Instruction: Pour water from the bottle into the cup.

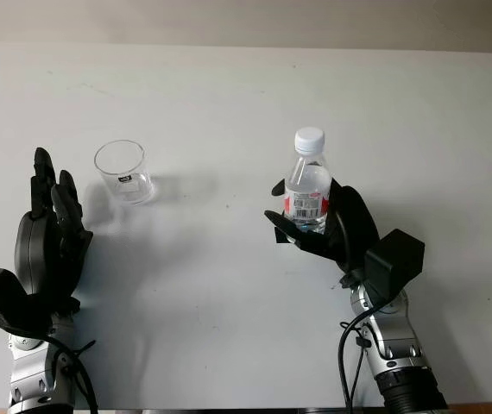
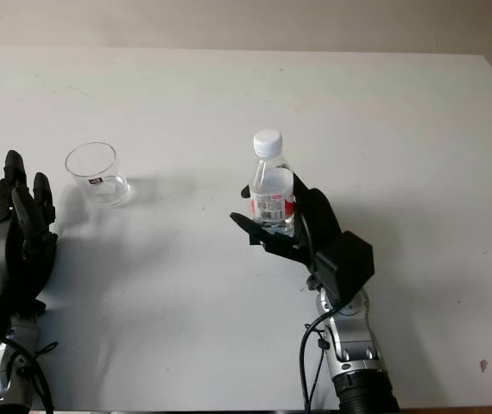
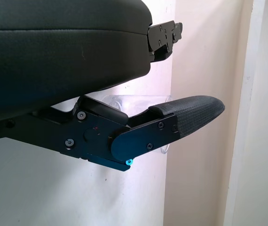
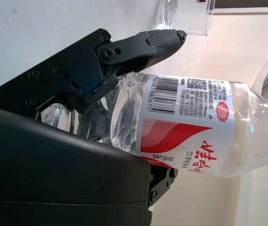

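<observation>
A clear plastic water bottle with a white cap and a red-and-white label is held upright above the table's middle right. My right hand is shut on its lower body, palm against one side, fingers wrapped round the other. The label and barcode of the bottle fill the right wrist view. An empty clear plastic cup stands upright at the left. My left hand is open, near the table's left edge, just in front and left of the cup; the cup shows past its finger.
The white table stretches wide behind and between the two objects. A pale wall runs behind the table's far edge. The table's right edge slants near the far right corner.
</observation>
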### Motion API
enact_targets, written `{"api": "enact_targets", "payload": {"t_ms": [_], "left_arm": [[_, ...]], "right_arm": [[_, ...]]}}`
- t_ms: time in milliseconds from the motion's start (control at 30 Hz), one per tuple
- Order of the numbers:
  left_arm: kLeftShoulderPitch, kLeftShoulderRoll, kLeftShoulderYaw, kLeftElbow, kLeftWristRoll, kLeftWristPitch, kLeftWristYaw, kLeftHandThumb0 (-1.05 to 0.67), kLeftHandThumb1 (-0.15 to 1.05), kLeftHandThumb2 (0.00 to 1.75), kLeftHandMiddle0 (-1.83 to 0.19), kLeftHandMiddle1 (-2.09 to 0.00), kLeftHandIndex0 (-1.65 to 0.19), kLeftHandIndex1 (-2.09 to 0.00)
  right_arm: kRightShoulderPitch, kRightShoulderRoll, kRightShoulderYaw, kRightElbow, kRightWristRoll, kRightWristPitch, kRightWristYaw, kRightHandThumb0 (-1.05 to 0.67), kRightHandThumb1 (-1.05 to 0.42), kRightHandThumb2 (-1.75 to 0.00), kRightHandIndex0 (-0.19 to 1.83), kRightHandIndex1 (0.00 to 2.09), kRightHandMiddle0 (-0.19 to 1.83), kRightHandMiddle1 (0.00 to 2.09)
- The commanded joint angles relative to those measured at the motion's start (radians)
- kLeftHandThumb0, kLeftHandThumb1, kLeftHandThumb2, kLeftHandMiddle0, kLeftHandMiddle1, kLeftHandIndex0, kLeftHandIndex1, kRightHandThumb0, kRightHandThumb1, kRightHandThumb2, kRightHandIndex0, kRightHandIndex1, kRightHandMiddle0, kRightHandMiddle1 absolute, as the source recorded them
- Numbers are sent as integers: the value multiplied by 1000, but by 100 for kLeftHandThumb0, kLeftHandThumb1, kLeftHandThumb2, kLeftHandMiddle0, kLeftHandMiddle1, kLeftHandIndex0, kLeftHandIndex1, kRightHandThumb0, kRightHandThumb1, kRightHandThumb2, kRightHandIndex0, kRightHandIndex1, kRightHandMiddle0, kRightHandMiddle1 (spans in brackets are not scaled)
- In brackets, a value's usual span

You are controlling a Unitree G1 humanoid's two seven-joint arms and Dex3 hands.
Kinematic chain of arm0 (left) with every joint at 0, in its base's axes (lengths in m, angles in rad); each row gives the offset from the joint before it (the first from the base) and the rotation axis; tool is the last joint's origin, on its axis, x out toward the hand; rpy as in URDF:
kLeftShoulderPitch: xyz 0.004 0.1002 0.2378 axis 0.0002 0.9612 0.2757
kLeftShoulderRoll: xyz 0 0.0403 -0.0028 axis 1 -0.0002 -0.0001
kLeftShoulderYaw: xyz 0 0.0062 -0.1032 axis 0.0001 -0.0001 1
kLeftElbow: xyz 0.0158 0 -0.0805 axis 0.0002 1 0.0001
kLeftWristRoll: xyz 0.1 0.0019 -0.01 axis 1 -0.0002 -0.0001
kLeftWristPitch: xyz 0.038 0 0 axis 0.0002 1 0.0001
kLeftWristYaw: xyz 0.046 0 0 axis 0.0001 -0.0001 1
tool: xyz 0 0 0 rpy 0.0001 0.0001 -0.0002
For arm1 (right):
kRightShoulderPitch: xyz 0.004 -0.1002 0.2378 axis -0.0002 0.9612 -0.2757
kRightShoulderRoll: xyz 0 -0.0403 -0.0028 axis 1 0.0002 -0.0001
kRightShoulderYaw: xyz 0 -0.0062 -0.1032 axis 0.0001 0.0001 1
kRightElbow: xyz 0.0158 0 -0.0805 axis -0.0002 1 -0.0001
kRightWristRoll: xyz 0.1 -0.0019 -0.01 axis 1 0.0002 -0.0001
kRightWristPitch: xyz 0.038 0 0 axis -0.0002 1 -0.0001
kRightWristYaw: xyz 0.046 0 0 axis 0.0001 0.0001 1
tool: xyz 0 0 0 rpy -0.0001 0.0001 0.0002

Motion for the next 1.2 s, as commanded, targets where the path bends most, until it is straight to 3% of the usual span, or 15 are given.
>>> {"api": "enact_targets", "payload": {"t_ms": [0, 33, 100, 333, 467, 567, 667, 767, 800, 833, 933, 1167], "left_arm": [[24, 1, 2, 11, -5, 10, -4, -76, 105, 75, 19, -4, 19, 0], [23, 3, 2, 13, -4, 10, -5, -76, 105, 75, 19, -4, 19, 0], [21, 6, 4, 16, -4, 7, -7, -76, 105, 75, 19, -4, 19, 0], [15, 10, 8, 25, -9, 6, -15, -76, 105, 75, 18, -5, 19, 0], [15, 16, 10, 29, -12, 5, -23, -77, 105, 74, 18, -5, 19, 0], [16, 18, 11, 24, -14, 10, -22, -77, 105, 74, 18, -5, 19, 0], [16, 21, 12, 25, -16, 13, -25, -77, 105, 74, 19, -5, 19, 0], [15, 21, 13, 30, -15, 9, -24, -78, 105, 74, 19, -5, 19, 0], [15, 21, 13, 30, -16, 12, -24, -78, 105, 73, 19, -5, 19, 0], [16, 22, 13, 27, -15, 15, -23, -78, 105, 73, 19, -5, 19, 0], [16, 21, 11, 24, -11, 13, -19, -78, 105, 73, 19, -5, 19, 0], [14, 21, 13, 28, -17, 17, -22, -77, 105, 74, 19, -5, 19, 0]], "right_arm": [[-3, -10, 5, 14, -15, -25, -10, -23, -105, -39, 109, 209, 45, 209], [-1, -11, 8, 19, -26, -33, -18, -23, -105, -39, 106, 209, 11, 209], [1, -12, 13, 30, -41, -49, -29, -22, -105, -39, 103, 209, -11, 209], [3, 6, 22, 75, -29, -69, -40, -25, -105, -37, 98, 209, -19, 209], [9, 9, 32, 67, -23, -29, -31, -29, -105, -29, 19, 209, -19, 209], [21, 11, 32, 45, 4, 24, -6, -33, -105, -23, -5, 209, -19, 209], [31, 12, 29, 35, 30, 41, 16, -41, -105, -14, -15, 209, -19, 208], [35, -18, 40, 26, 32, 43, 63, -56, -105, -7, -16, 107, -19, 113], [36, -29, 42, 24, 30, 40, 78, -63, -104, -6, -14, 57, -18, 71], [36, -37, 42, 22, 31, 38, 91, -66, -104, -6, -13, 33, -17, 48], [40, -52, 37, 7, 33, 38, 106, -76, -102, -5, -18, 4, -19, 10], [55, -65, 8, -35, 50, 47, 98, -82, -100, -5, -19, 0, -19, 0]]}}
